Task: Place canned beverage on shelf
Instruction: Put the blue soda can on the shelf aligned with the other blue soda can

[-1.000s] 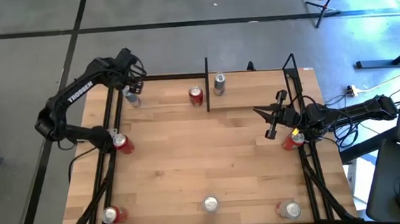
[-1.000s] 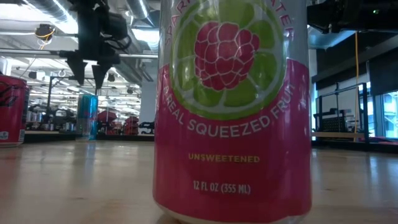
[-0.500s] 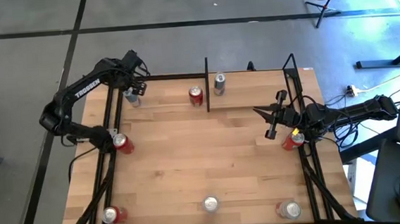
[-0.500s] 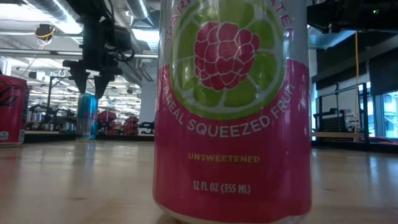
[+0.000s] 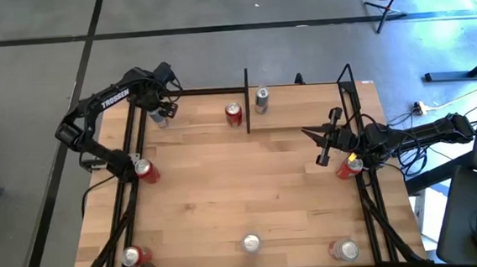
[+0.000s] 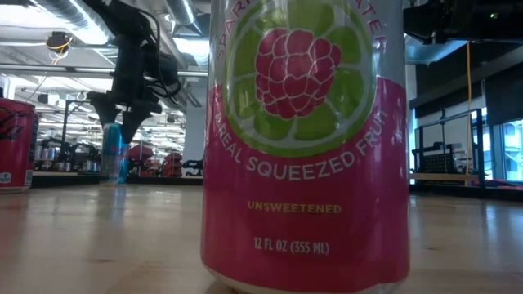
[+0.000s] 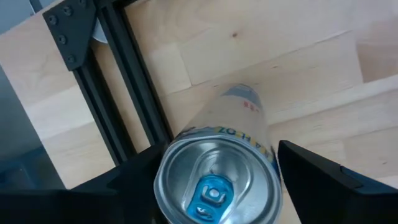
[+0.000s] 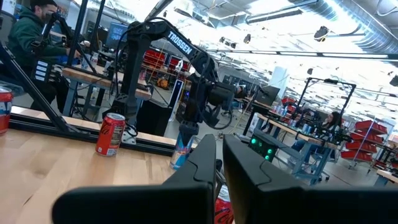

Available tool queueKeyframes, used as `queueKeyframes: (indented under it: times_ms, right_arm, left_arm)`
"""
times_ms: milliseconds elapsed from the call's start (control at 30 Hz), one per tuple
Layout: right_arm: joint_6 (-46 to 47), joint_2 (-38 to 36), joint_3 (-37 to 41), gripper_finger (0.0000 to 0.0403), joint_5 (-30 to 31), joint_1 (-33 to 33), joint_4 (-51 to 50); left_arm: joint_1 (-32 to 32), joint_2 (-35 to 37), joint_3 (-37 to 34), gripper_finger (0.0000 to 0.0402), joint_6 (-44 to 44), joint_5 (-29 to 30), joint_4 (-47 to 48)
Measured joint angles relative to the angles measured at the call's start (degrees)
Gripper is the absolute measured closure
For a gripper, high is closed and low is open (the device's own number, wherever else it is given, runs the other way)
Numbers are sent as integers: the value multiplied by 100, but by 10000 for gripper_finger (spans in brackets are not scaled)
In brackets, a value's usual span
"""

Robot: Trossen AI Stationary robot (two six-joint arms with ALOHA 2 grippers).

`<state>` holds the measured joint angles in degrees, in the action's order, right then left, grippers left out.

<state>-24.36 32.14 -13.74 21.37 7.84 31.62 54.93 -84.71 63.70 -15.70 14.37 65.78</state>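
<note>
A slim blue-and-silver can (image 5: pixel 160 116) (image 7: pixel 214 186) stands upright on the table's far left corner. My left gripper (image 5: pixel 162 105) (image 6: pixel 121 122) points down over it, open. Its fingers (image 7: pixel 134 177) stand on either side of the can's top, and I see no touch. The shelf (image 5: pixel 304 105) is the far plank strip between black upright bars (image 5: pixel 246 99); a silver can (image 5: pixel 261 98) stands at its left end. A red can (image 5: pixel 234 113) stands left of that bar. My right gripper (image 5: pixel 323 144) (image 8: pixel 219 155) hangs shut at the table's right side, holding nothing.
Other cans stand at the left edge (image 5: pixel 144 169), the right edge (image 5: pixel 350 166) and along the near edge (image 5: pixel 133 257) (image 5: pixel 344 249). A pink one (image 5: pixel 251 244) (image 6: pixel 306 139) fills the low view. Black frame rails (image 7: pixel 130 106) run beside the blue can. A person shows beyond the table (image 8: pixel 34 31).
My left gripper has come down over the blue can and shifted a little toward the table's right. Its fingertips were above the can's top and now reach down on either side of it. The can has not moved.
</note>
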Motion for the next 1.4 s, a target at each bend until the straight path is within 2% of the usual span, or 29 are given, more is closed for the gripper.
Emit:
queueKeyframes:
  times_ms: [167,267,600,733,867,1033,1233,1400]
  right_arm:
    - [0,0,0,381,0,0,-1]
    - [0,0,0,381,0,2,2]
    - [-13,-2,0,381,0,2,128]
    - [-13,0,0,382,0,2,131]
    - [-15,0,0,382,0,1,133]
    - [-15,-1,0,382,0,1,133]
    - [-17,0,0,382,0,0,93]
    - [-17,0,0,382,0,0,83]
  left_arm:
    - [-189,30,7,185,315,20,0]
    - [-531,105,63,213,543,-61,52]
    - [-2844,185,1327,211,417,-773,400]
    - [-3750,-66,1809,208,93,-785,364]
    - [-4470,-726,2475,207,-66,-783,341]
    - [-5078,-1915,3722,206,22,-875,643]
    - [-5440,-3208,5202,205,473,-939,1204]
    - [-5555,-3921,5969,204,908,-1017,1293]
